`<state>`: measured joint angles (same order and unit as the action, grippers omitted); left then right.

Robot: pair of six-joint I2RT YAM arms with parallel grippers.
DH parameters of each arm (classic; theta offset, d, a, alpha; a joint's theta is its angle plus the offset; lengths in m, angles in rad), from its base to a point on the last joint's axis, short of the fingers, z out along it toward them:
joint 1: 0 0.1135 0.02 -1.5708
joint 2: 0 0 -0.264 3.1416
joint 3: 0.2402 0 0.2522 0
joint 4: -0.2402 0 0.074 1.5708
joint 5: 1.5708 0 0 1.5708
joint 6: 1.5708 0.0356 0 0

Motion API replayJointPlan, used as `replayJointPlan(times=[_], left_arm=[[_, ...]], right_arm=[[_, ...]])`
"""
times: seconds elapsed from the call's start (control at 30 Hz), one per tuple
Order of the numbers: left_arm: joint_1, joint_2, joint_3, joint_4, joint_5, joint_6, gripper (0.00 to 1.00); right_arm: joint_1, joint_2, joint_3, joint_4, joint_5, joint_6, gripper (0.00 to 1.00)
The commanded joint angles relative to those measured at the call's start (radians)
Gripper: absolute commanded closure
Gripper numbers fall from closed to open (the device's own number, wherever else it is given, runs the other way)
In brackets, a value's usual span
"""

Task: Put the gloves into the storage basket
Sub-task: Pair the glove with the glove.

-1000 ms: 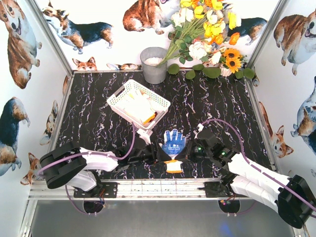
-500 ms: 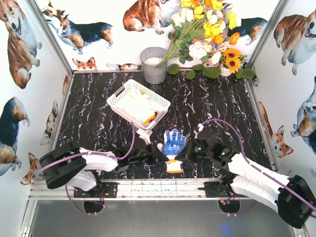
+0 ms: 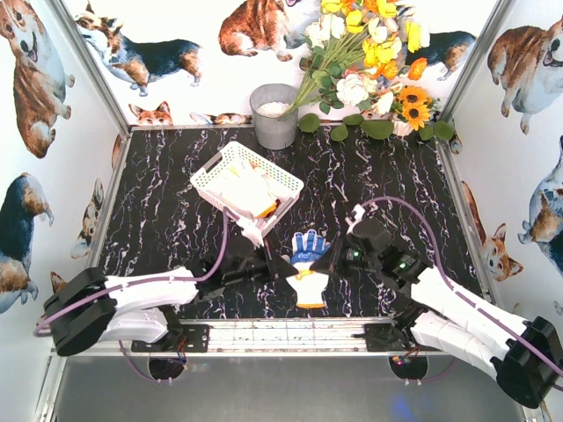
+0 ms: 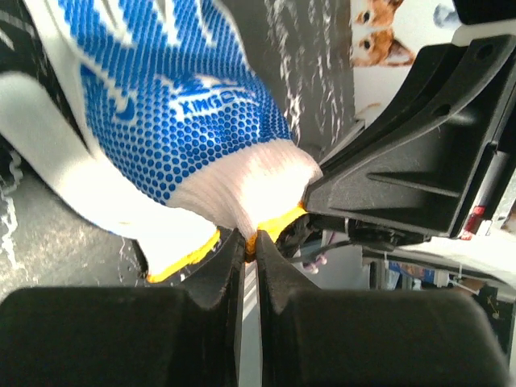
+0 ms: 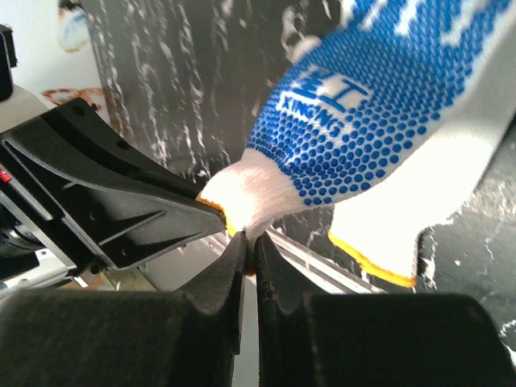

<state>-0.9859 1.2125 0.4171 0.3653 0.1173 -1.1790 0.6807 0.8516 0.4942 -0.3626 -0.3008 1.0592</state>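
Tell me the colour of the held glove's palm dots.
Blue; the glove shows best in left wrist view.

A grey metal bucket (image 3: 274, 119), something white showing at its mouth, stands at the back edge of a black table (image 3: 167, 220) veined with white marbling. Just to its right, a bouquet (image 3: 361, 44) of yellow, white and orange flowers rises against the back wall. Sunflowers (image 3: 413, 105) and round green leaves (image 3: 365, 128) sit low near the tabletop. Corgi-print walls (image 3: 35, 79) enclose three sides, and an aluminium rail (image 3: 290, 335) runs along the near edge.
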Motion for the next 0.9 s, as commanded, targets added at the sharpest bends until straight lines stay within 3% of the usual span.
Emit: replayJointPlan(times=[0.0, 0.27, 0.63, 0.87], left_arm=[[0.048, -0.058, 0.082, -0.138, -0.019, 0.092, 1.0], [0.168, -0.012, 0.218, -0.226, 0.071, 0.206, 1.0], [0.323, 0.132, 0.579, -0.415, 0.125, 0.439, 1.0], [0.331, 0.217, 0.592, -0.402, 0.153, 0.5, 1.0]], right_arm=[[-0.014, 0.008, 0.112, 0.006, 0.076, -0.078, 1.0], [-0.108, 0.164, 0.28, 0.037, 0.006, -0.167, 1.0], [-0.228, 0.413, 0.58, 0.015, -0.087, -0.314, 1.0], [-0.23, 0.424, 0.514, 0.094, -0.101, -0.412, 1.0]])
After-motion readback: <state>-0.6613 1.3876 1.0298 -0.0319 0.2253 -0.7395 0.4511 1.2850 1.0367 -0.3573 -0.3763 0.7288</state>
